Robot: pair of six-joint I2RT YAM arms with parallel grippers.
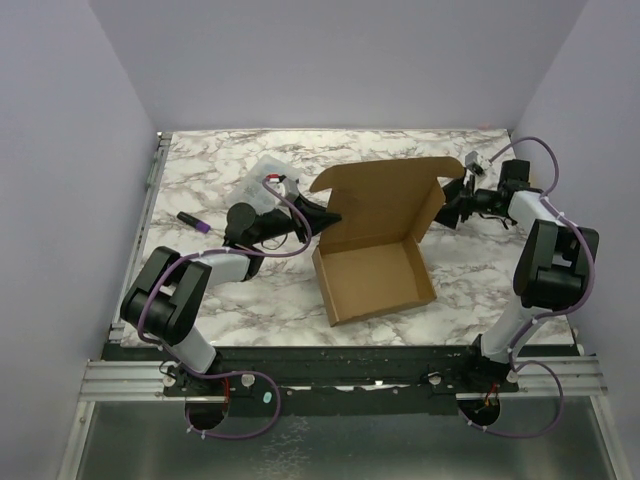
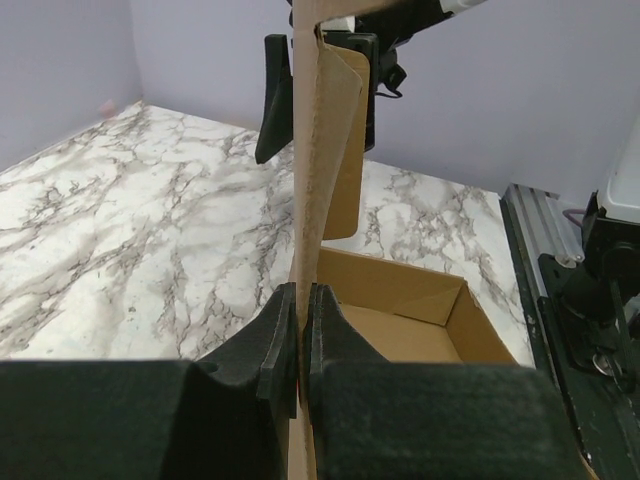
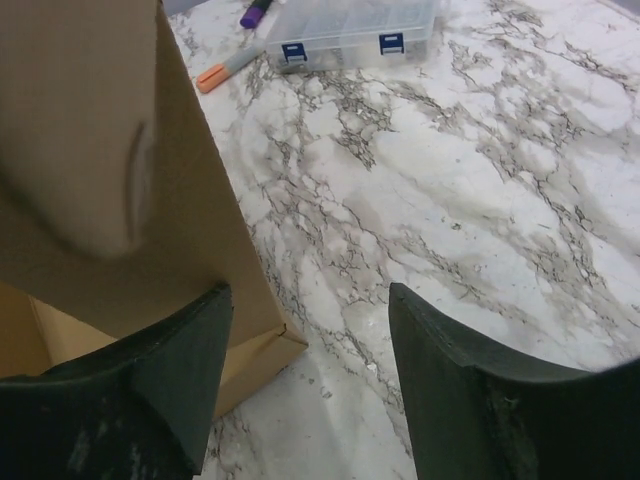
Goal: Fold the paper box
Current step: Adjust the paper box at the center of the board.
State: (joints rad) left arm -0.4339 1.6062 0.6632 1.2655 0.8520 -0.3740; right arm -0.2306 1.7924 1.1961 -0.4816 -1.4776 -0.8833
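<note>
Paper box [image 1: 375,275] sits in the middle of the worktop [image 1: 250,295], and I think it is about half done.

Over by the left edge lies a purple pen [image 1: 193,222]. A clear plastic case [image 1: 265,175] sits nearer the far edge. Neither is part of my job.

Next come my left jaws. They are pinched tight on the left edge of the lid [image 1: 385,205], with the card squeezed flat between them. My left wrist view shows this well.

The lid stands up on the far side of the box, leaning back and wide open. A side flap [image 2: 335,130] on it is bent over a little. In front of the lid, toward the near edge, the tray part has its four walls [image 1: 322,285] standing up. So I think the bottom is made.

On the right, my right jaws are open wide at the right end of the lid. The card is just beside one of them, with bare worktop showing in the gap. I cannot tell if they touch the card, but they hold nothing.

What I think is left: bend the lid flaps in, bring the lid down and tuck it shut.
</note>
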